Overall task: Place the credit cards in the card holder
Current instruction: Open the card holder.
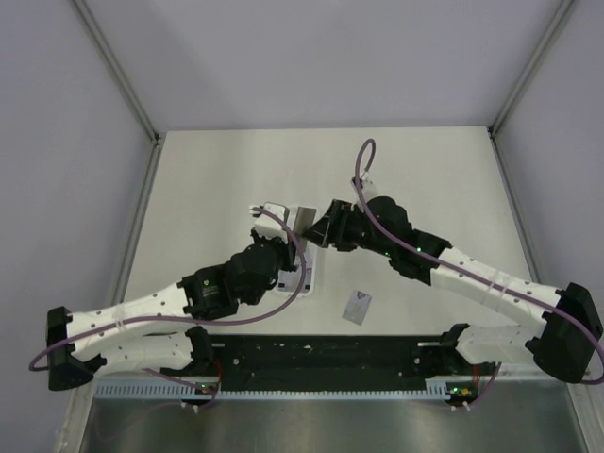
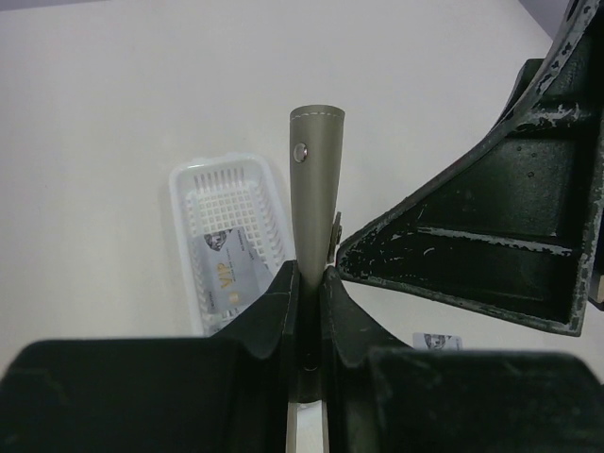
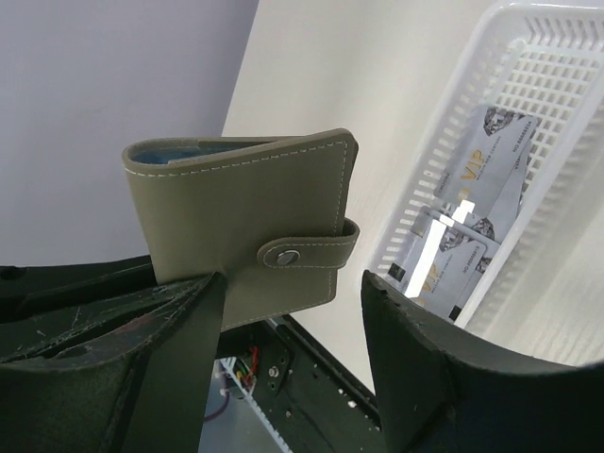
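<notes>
One card holder (image 3: 241,226) and one white tray (image 3: 557,42). Of credit cards (image 3: 491,156), at least two overlap inside the tray, the exact number unclear, plus one loose card (image 1: 359,307) on the table (image 1: 425,170) at the tray's four o'clock.

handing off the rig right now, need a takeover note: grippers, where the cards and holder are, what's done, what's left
Left gripper: shut on the card holder, holding it upright on edge in the air above the white tray.
Right gripper: open, close to the holder, gripping nothing.
Cards: at least two credit cards lie in the tray; one loose card is on the table near the arm bases.
Done: holder is lifted. Its snap strap looks fastened and no card is seen in it.
Left: open the holder, then insert every card.
</notes>
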Robot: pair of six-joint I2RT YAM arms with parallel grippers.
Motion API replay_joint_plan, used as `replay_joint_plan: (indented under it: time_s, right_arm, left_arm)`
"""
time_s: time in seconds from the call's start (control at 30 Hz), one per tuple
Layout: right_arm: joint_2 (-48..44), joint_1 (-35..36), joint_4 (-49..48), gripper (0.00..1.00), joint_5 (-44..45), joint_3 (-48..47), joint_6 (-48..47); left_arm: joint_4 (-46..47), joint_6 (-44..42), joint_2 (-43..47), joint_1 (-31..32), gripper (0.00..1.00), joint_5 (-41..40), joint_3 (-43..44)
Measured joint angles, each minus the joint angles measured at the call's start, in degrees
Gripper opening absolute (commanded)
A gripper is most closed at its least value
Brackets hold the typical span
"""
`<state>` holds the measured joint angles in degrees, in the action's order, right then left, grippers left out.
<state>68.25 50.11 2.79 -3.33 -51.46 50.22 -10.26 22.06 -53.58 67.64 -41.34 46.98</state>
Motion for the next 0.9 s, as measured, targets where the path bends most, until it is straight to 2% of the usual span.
replay_joint_plan:
  time_s: [0.17, 0.27, 0.5, 0.57, 0.73, 0.8, 0.9]
  right_arm:
    - [1.68, 0.0, 0.74, 0.52, 0.48, -1.18, -0.04]
    - [3.15, 0.0, 2.91, 0.45, 1.11, -2.43, -0.26]
    - [5.86, 1.07, 11.98, 0.41, 5.29, -8.92, -2.89]
    - [5.97, 1.6, 15.69, 0.41, 8.46, -10.58, -3.85]
    - [9.27, 0.7, 30.01, 0.4, 25.97, -15.76, -6.38]
    - [8.59, 0.59, 32.17, 0.42, 29.11, -14.71, -7.65]
    - [-0.48, 0.63, 25.94, 0.46, 27.06, -5.33, -10.32]
  left_arm:
    - [0.28, -0.55, -0.04, 0.02, 0.0, 0.15, 0.0]
    - [0.28, -0.81, -0.02, -0.09, 0.0, -0.07, 0.0]
    - [0.2, -1.18, 0.13, -0.11, 0.0, -0.04, -0.2]
    - [0.42, -1.16, 0.13, -0.11, 0.0, 0.39, -0.37]
    - [1.66, -0.98, 1.46, 0.39, 0.0, 1.05, -0.39]
    - [1.9, -0.98, 1.95, 0.39, 0.0, 0.83, -0.42]
    - [3.08, -0.79, 2.32, 0.39, 0.0, 0.31, -1.22]
